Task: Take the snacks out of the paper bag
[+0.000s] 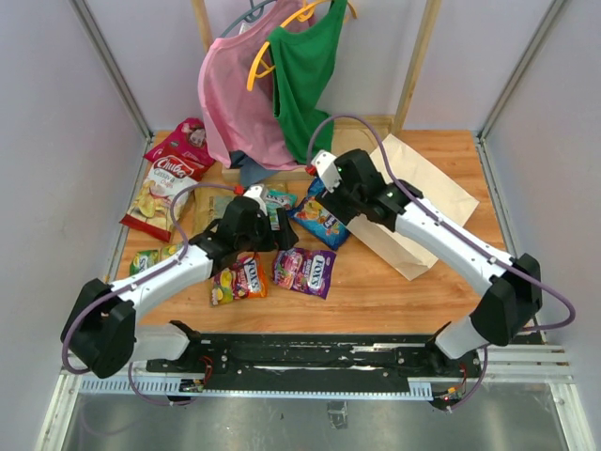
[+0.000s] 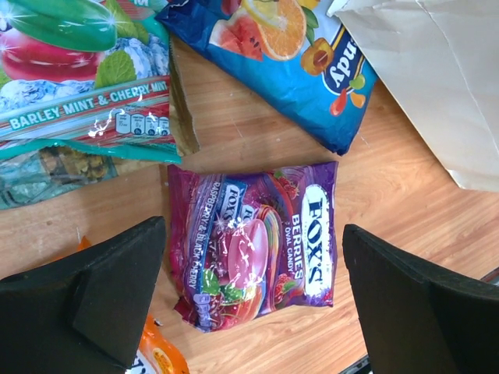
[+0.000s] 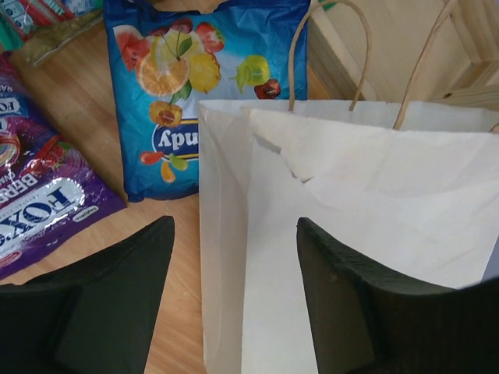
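Paper bag (image 1: pixel 427 202) lies flat on the desk (image 1: pixel 394 301), with the snacks scattered out to its left.
The right claw (image 3: pixel 234 257) hangs spread over a corner of the bag's mouth, pinching nothing. A blue packet (image 3: pixel 207 86) lies just beside that mouth. Past it from the bag, a purple packet (image 2: pixel 304 234) sits under the spread, empty left claw (image 2: pixel 253 257). A teal packet (image 2: pixel 86 86), an orange packet (image 1: pixel 239 280) and red packets (image 1: pixel 174 155) lie farther from the bag.
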You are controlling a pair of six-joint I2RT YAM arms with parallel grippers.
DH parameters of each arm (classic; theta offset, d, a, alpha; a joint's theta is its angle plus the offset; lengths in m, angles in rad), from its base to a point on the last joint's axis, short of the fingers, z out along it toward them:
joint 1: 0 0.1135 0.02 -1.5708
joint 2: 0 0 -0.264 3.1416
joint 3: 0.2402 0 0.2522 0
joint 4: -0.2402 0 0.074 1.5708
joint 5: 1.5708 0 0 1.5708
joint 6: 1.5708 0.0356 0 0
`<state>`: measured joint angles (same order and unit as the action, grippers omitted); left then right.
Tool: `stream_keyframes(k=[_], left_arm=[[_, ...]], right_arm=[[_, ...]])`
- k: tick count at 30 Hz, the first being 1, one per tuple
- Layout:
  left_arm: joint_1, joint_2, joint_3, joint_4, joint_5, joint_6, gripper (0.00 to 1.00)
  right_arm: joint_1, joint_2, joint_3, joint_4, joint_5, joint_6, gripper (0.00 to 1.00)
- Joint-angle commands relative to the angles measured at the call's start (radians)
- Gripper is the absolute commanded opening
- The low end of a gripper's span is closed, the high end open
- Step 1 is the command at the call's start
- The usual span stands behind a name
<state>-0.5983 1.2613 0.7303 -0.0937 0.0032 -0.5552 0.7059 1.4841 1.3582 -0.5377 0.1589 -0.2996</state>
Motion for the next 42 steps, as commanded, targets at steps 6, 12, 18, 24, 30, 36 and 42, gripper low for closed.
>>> stream_keyframes(k=[6, 12, 18, 24, 30, 36, 42], left_arm=[[0.013, -0.077, -0.039, -0.005, -0.035, 0.029, 1.00], [0.032, -0.099, -0.051, -0.013, -0.027, 0.038, 1.00], [0.040, -0.115, -0.058, -0.016, -0.025, 0.040, 1.00], [0.043, -0.114, -0.059, -0.016, -0.023, 0.040, 1.00], [0.046, -0.112, -0.057, -0.018, -0.023, 0.041, 1.00], [0.046, -0.109, -0.050, -0.021, -0.022, 0.041, 1.00], [0.046, -0.108, -0.051, -0.021, -0.021, 0.040, 1.00]], right_arm=[[0.023, 0.133, 0.151, -0.015, 0.060, -0.077, 0.53], [0.007, 0.189, 0.177, -0.031, 0.043, -0.072, 0.52], [-0.006, 0.219, 0.186, -0.034, 0.059, -0.064, 0.50], [-0.016, 0.237, 0.194, -0.030, 0.073, -0.064, 0.49], [-0.032, 0.246, 0.193, -0.022, 0.076, -0.062, 0.44], [-0.040, 0.248, 0.183, -0.010, 0.071, -0.058, 0.37], [-0.043, 0.249, 0.180, -0.004, 0.072, -0.055, 0.24]])
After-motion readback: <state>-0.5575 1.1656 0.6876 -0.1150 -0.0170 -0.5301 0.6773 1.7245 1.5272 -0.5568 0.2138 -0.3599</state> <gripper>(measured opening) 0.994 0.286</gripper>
